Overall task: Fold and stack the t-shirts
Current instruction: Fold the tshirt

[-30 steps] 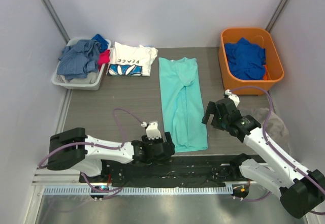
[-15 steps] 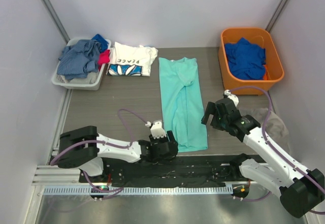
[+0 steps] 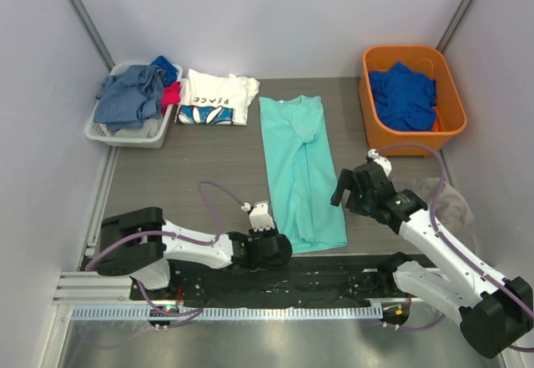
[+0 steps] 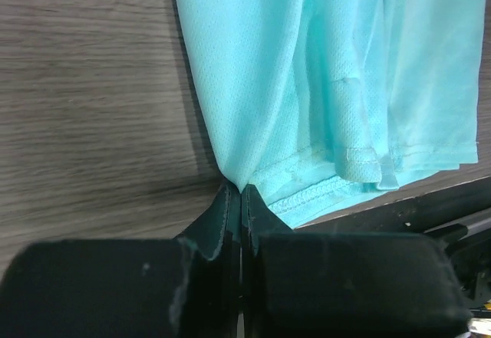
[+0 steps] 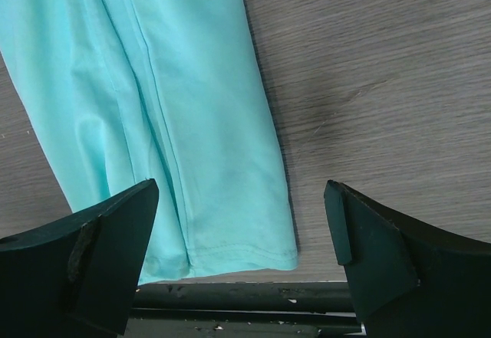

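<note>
The mint-teal t-shirt (image 3: 299,168) lies as a long folded strip in the middle of the table, collar at the far end. My left gripper (image 3: 272,247) is low at its near left hem corner and shut on that corner; the left wrist view shows the teal hem (image 4: 307,185) pinched between the black fingertips (image 4: 226,208). My right gripper (image 3: 345,189) hovers open over the shirt's near right edge (image 5: 230,200), holding nothing. The white "PEACE" t-shirt (image 3: 215,98) lies folded at the back left.
A grey basket (image 3: 98,134) of grey-blue clothes stands at the back left. An orange basket (image 3: 367,113) with a royal blue garment (image 3: 404,94) is at the back right. A grey cloth (image 3: 455,205) lies by the right wall. A black rail (image 3: 334,268) runs along the near edge.
My left gripper slid right to the teal shirt's near left corner and closed on it; the hem shifted slightly. The right arm has not moved.
</note>
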